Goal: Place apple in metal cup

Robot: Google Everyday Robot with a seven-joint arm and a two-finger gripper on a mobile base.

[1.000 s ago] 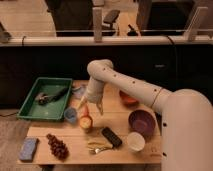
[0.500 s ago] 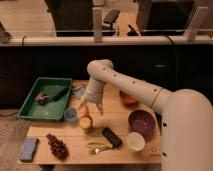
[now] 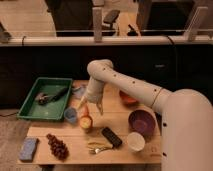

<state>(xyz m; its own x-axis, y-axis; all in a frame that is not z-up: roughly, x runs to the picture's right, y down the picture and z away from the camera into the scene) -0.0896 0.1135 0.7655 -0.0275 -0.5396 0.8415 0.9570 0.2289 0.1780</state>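
Observation:
The apple (image 3: 86, 121), yellow-orange and round, sits at the middle left of the wooden table (image 3: 125, 155). A dark band right under it looks like the metal cup (image 3: 86, 128); the apple seems to rest in its mouth and hides most of it. My gripper (image 3: 89, 108) hangs straight above the apple, pointing down. Its fingers are spread to either side and hold nothing. A reddish patch shows between them, just over the apple's top.
A pale blue-grey small cup (image 3: 71, 115) stands just left of the apple. A green tray (image 3: 30, 112) lies at the far left, grapes (image 3: 57, 146) and a blue sponge (image 3: 28, 148) at the front left. A black bar (image 3: 111, 136), white cup (image 3: 135, 141), purple bowl (image 3: 141, 122) and orange bowl (image 3: 127, 98) are to the right.

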